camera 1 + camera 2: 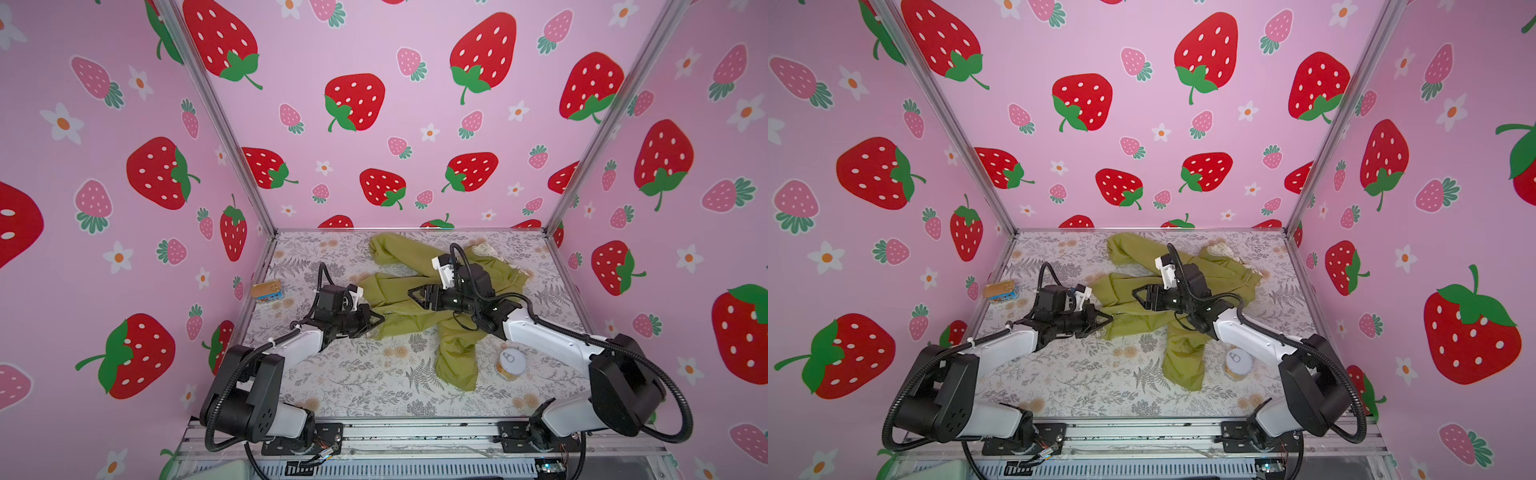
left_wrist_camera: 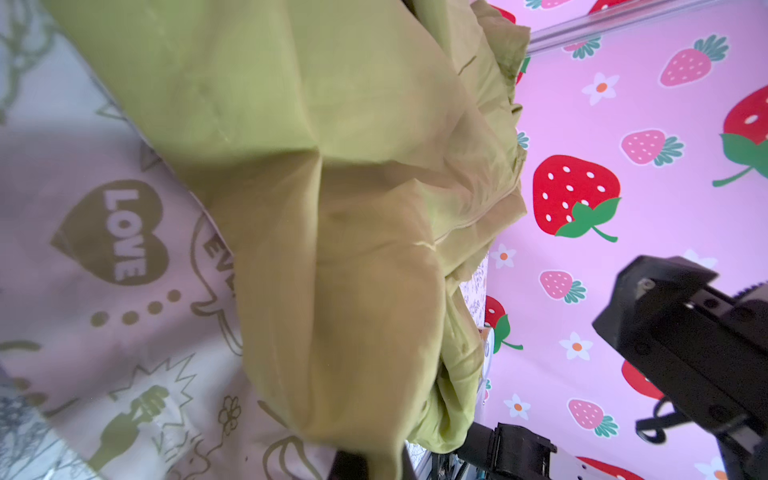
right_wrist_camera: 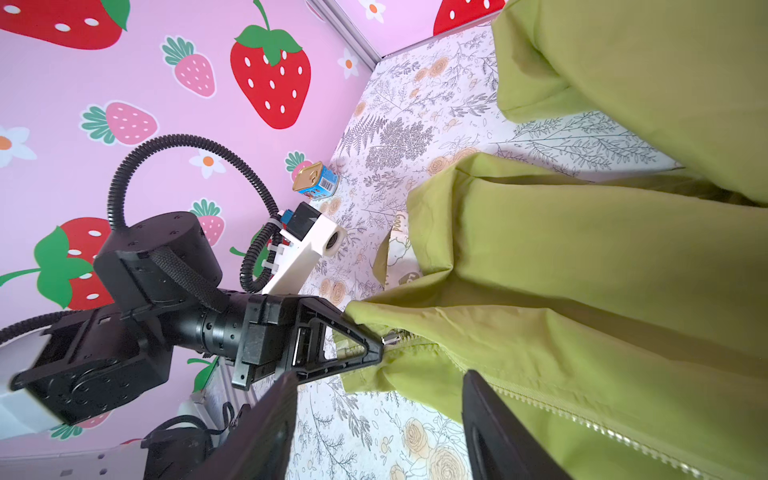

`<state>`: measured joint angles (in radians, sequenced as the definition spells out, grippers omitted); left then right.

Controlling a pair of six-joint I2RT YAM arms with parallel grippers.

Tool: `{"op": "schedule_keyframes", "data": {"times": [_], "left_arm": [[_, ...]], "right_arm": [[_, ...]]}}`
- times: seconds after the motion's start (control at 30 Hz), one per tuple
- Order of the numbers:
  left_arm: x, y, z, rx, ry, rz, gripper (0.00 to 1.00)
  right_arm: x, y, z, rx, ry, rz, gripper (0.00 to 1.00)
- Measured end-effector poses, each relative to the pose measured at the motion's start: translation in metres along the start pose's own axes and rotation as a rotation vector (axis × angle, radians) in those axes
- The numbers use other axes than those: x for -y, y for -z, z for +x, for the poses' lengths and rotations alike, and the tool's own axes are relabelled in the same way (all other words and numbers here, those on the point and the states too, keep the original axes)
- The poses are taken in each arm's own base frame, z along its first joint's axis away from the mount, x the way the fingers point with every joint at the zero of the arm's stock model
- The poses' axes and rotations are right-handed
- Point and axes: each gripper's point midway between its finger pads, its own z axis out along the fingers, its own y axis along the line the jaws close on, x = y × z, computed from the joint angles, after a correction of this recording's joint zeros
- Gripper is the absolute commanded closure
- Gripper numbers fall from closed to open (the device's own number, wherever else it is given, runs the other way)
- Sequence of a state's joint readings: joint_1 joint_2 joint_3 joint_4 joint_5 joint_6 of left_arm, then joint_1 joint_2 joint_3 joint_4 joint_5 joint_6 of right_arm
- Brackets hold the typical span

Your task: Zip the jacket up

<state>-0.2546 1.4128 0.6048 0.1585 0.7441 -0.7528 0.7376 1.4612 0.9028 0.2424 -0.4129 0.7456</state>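
Anchoring the jacket [image 1: 388, 297], crumpled mid-worktop [image 1: 353, 374], your left hand [image 3: 376, 350] is clamped on it just beside the slider [image 3: 390, 338]; next, I judge, your right hand [image 1: 417, 296], jaws apart above the cloth, must pinch that slider.

The jacket [image 2: 291, 124] lining [image 2: 54, 174] reads "LOVE" and "Good".

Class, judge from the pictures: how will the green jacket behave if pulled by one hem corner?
Probably floppy: the jacket lies creased, sleeves sprawled, so it should drape and bunch rather than slide as one piece. Likely light: its thin fabric puckers where the left gripper pinches the hem.
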Motion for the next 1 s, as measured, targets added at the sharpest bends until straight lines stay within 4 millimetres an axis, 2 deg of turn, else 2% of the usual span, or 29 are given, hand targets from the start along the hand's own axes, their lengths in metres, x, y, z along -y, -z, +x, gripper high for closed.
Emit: {"op": "schedule_keyframes", "data": {"times": [0.27,0.47,0.83,1.0], "left_arm": [[0.053,0.006,0.011,-0.076,-0.098,0.165,1.0],[0.085,0.007,0.021,-0.141,-0.16,0.272,1.0],[0.117,0.011,0.027,-0.193,-0.232,0.373,1.0],[0.128,0.01,0.032,-0.22,-0.254,0.399,1.0]], "right_arm": [[0.004,-0.001,0.025,-0.049,-0.094,-0.049,0.4],[-0.002,0.003,0.03,-0.037,-0.168,-0.108,0.4],[-0.017,0.014,0.034,0.002,-0.262,-0.241,0.41],[-0.026,0.016,0.029,0.019,-0.272,-0.302,0.41]]}}
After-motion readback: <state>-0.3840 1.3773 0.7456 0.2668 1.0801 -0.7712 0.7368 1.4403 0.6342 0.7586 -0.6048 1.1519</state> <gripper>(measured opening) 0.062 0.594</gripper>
